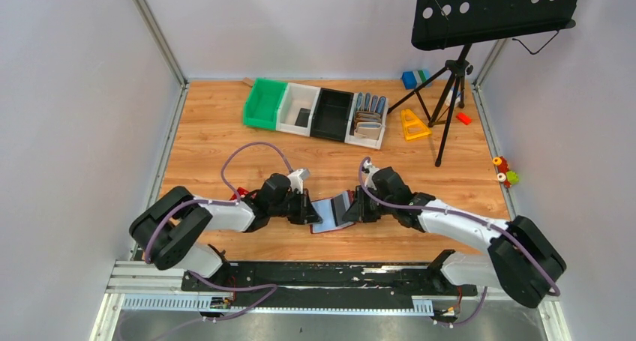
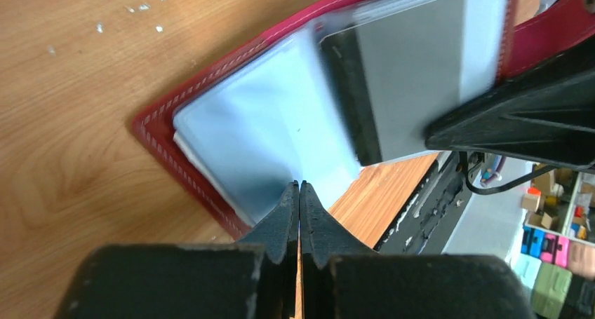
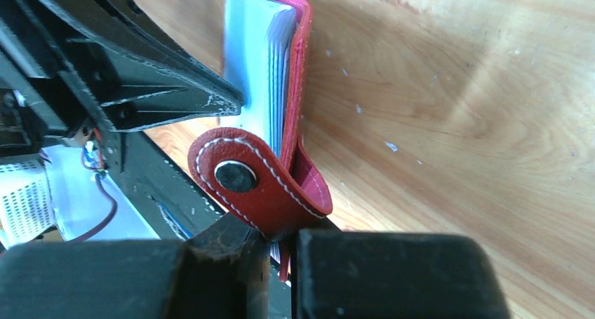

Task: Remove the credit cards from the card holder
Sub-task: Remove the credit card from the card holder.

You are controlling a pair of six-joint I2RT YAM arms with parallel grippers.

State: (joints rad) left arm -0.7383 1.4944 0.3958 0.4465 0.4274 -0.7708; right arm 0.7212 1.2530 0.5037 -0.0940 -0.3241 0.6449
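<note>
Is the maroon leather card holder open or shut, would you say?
Open: the maroon leather card holder is spread, clear plastic sleeves fanned out, snap tab unfastened.

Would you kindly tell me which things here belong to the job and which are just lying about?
Job: maroon leather card holder; dark grey card in its sleeve; left pincer; right pincer.
Lying about: row of plastic bins; yellow plastic triangle; black music stand.

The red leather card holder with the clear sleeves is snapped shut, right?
No. The red leather card holder is open, not shut: its snap tab hangs undone and its clear sleeves are fanned out, as both wrist views show.
</note>
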